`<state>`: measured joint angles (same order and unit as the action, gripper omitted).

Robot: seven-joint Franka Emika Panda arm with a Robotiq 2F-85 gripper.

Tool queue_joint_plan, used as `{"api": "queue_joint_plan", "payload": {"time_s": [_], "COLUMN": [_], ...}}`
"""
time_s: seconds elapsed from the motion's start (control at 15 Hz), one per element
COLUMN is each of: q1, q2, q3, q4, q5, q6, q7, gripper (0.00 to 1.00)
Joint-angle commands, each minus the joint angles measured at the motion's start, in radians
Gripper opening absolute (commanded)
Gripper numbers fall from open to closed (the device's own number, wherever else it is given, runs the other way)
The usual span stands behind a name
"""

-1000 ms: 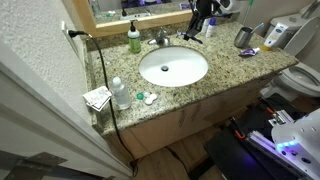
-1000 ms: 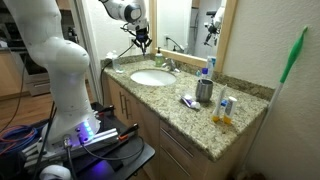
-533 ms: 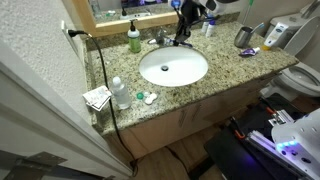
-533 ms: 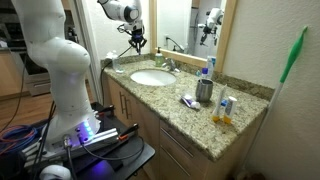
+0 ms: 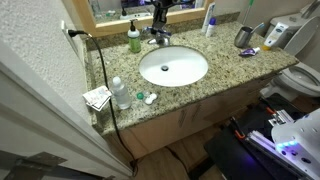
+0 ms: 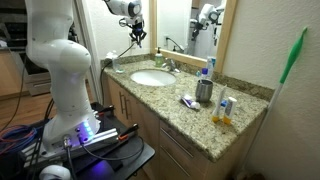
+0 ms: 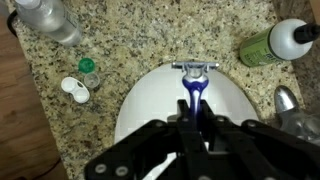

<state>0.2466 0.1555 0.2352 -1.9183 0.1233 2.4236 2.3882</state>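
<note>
**A:** Over the white sink [image 7: 135, 105], about mid-basin, the razor [image 7: 194, 85] hangs with its blade head pointing away from the wrist. The gripper [image 7: 195, 120] has its fingers clamped tight on the blue handle.

**B:** How would you handle it well from there?

**A:** The hold looks to sit near the middle of the handle, so I'd judge the head could swing. Go slowly, keep the wrist level, and give the faucet [image 7: 290, 105] at the basin's back edge some room.

**B:** And the containers?

**A:** The basin itself holds nothing. A green soap bottle [image 7: 275, 42] with a dark pump stands at the counter's [image 5: 225, 62] back edge beside the faucet; it is opaque, so I can't tell how full it is. Toward the front corner by the wall are a clear bottle [image 7: 45, 20], its fill level unreadable, and a contact lens case [image 7: 80, 82] with its green lid off. A metal cup [image 5: 243, 37] stands near the far back corner, its inside hidden.
</note>
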Motion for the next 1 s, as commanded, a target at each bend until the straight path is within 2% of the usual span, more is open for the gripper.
{"api": "queue_joint_plan", "payload": {"time_s": [0.0, 0.07, 0.27, 0.47, 0.53, 0.67, 0.8, 0.87, 0.93], "q1": [0.015, 0.016, 0.062, 0.101, 0.089, 0.105, 0.109, 0.116, 0.108], "q2": [0.099, 0.143, 0.305, 0.425, 0.339, 0.403, 0.420, 0.456, 0.489], "q3": [-0.012, -0.005, -0.032, -0.054, -0.052, -0.060, -0.061, -0.074, -0.064], "q4": [0.070, 0.108, 0.275, 0.437, 0.304, 0.389, 0.415, 0.454, 0.489], "q5": [0.015, 0.041, 0.003, 0.024, 0.029, 0.029, 0.030, 0.017, 0.035], "q6": [-0.046, -0.064, -0.053, -0.062, -0.037, -0.037, -0.038, -0.074, -0.088], "q7": [-0.005, -0.022, 0.068, 0.123, 0.082, 0.105, 0.109, 0.127, 0.115], "gripper": [0.03, 0.03, 0.03, 0.03, 0.13, 0.13, 0.13, 0.03, 0.03]}}
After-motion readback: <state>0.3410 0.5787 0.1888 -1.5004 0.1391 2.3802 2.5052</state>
